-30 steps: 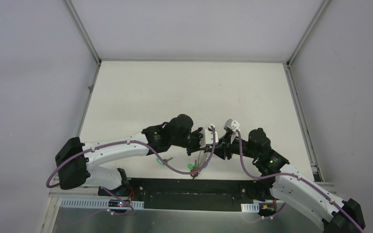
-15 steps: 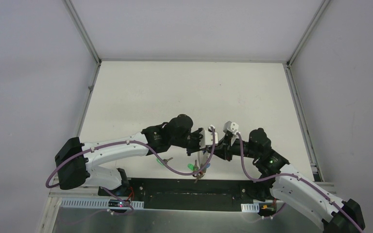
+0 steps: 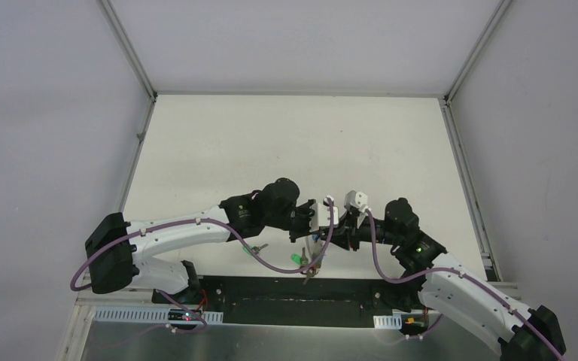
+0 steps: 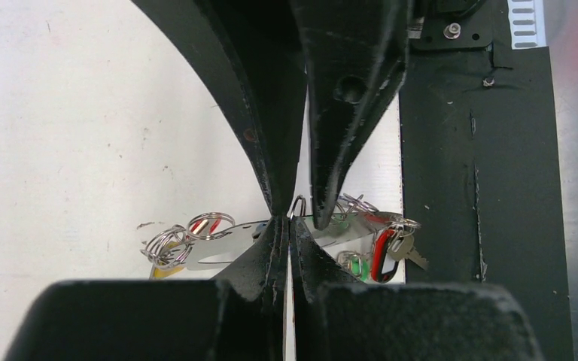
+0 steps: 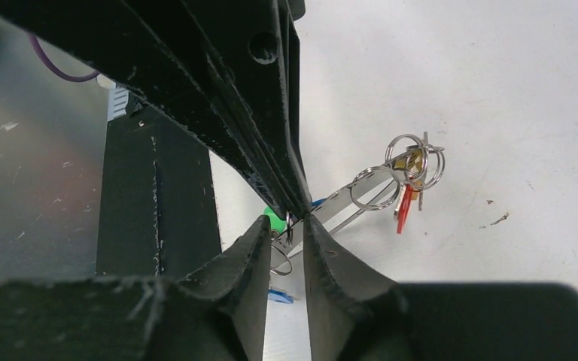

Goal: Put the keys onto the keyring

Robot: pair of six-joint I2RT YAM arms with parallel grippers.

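My left gripper (image 4: 287, 221) is shut on the thin grey metal keyring (image 4: 222, 247), which it holds well above the table's near edge. In the top view it (image 3: 314, 223) meets my right gripper (image 3: 334, 230) tip to tip. My right gripper (image 5: 287, 224) is narrowly open, its fingers on either side of a small split ring (image 5: 290, 228) on the keyring (image 5: 348, 200). The green tag (image 5: 273, 219) sits beside that ring and also shows in the left wrist view (image 4: 355, 265). The blue tag (image 5: 280, 295) hangs lower. Some key blades show in the top view.
A red-tagged key (image 4: 383, 252) and a yellow tag (image 4: 158, 268) hang from other split rings. The black mounting plate (image 4: 482, 188) and the table's near edge lie right under the keys. A white clip (image 3: 357, 198) sits on the right arm's cable.
My right gripper has turned a little. The hanging bunch of keys has swung slightly right. The left arm has barely moved.
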